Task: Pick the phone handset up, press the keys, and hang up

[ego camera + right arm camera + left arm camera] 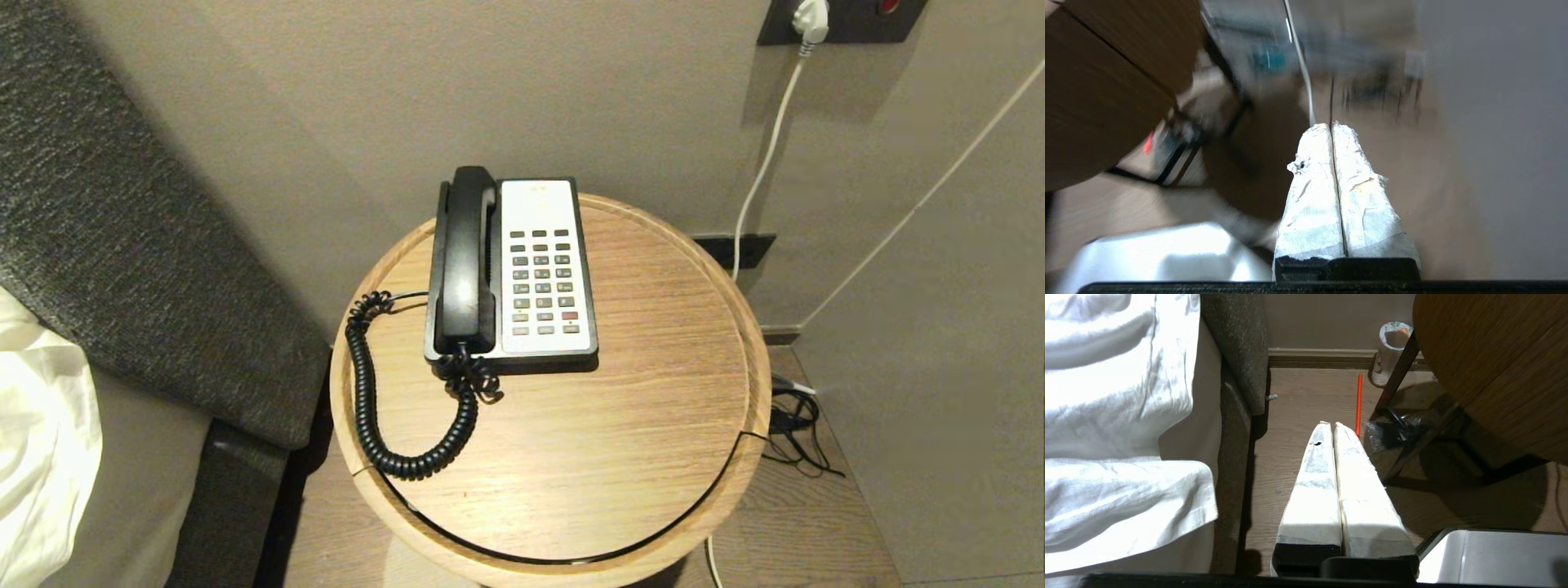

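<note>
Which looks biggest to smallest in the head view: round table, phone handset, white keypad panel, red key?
1. Round table
2. White keypad panel and phone handset: close, not ranked
3. Red key

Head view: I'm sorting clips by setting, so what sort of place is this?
Most likely a hotel room or bedroom, at the bedside. A corded desk phone sits on a small round wooden side table, right beside a bed with white bedding and a grey upholstered headboard.
</note>
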Robot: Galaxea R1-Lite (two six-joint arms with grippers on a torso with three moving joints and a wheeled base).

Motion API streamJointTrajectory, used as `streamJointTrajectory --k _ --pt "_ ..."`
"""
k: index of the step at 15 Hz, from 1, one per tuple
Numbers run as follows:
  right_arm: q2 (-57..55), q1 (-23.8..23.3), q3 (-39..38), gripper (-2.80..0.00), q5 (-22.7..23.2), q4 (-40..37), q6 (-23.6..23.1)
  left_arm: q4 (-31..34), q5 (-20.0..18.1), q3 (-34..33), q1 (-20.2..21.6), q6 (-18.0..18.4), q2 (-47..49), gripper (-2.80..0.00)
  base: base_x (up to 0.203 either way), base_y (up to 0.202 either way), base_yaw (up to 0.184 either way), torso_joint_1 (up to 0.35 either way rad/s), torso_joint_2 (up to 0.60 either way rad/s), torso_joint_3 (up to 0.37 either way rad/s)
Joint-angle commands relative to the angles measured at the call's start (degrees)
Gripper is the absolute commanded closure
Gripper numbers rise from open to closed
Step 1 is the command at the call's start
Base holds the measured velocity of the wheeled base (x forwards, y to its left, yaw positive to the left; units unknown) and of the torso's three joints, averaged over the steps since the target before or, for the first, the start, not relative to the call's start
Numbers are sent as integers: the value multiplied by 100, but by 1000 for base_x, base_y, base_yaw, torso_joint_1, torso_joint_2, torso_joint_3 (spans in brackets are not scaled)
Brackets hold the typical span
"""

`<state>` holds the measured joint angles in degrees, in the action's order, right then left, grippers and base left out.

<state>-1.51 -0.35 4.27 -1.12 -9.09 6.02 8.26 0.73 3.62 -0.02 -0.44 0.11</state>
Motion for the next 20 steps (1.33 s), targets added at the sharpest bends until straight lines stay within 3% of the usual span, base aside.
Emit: streamJointTrajectory --k 1,2,6,7,10,20 --pt "-7 0 -453 0 75 933 -722 -5 -20 -35 -4 146 -2 0 0 0 0 0 0 0" --pt "-7 0 -427 0 131 908 -892 -8 -47 -46 -6 176 -2 0 0 0 0 0 0 0" --pt "0 0 -427 0 121 909 -863 -8 -53 -55 2 190 7 0 0 0 0 0 0 0" --pt "2 0 -427 0 138 891 -924 -19 -90 -62 2 383 7 0 0 0 0 0 0 0" --pt "2 0 -410 0 139 852 -910 80 -127 -18 1 501 -1 0 0 0 0 0 0 0" --pt "11 0 -427 0 112 917 -779 18 -152 -37 2 474 -2 0 0 0 0 0 0 0"
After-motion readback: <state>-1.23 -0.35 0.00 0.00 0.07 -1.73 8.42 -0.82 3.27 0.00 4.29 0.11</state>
